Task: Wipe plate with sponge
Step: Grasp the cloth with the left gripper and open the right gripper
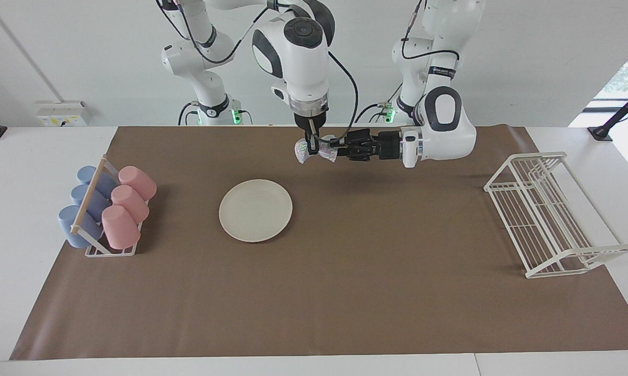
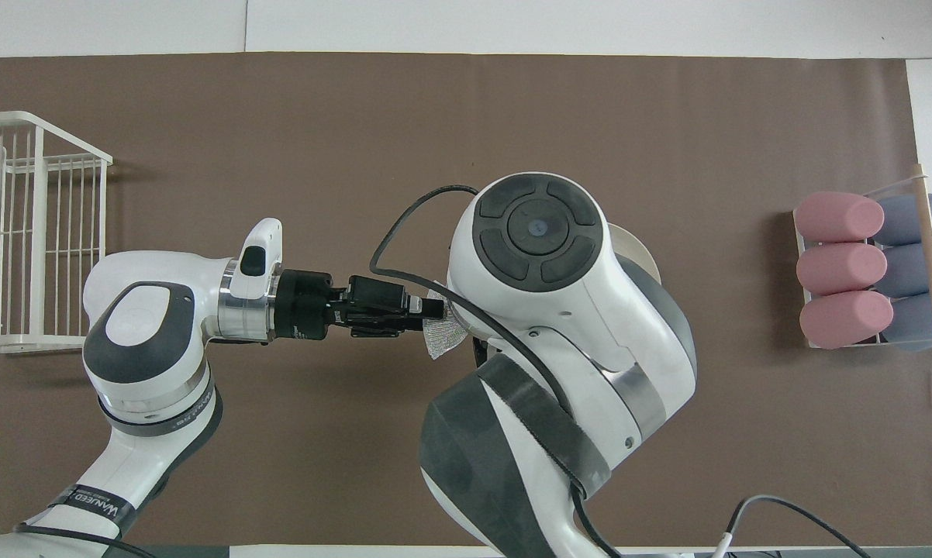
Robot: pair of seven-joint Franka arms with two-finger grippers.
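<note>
Right gripper (image 1: 310, 150) hangs straight down at upper centre of the facing view, pinching the sponge (image 1: 316, 151) at its middle so that both crinkled ends stick out sideways, one of them offered to the other arm. Just to its right in that frame, the left gripper (image 1: 341, 150) reaches in level from the right, its fingers around the sponge's nearer end; whether they are pressed tight on it I cannot tell. This looks like a handover in mid-air, presumably so that the left arm can do the wiping.

At far left of the facing view a rack of cups (image 1: 107, 209) sits clear of the work. The plate (image 1: 255, 210) lies flat on the brown mat (image 1: 345, 292), left of centre and lower in the frame, untouched. At far right stands a wire dish rack (image 1: 551, 211).
</note>
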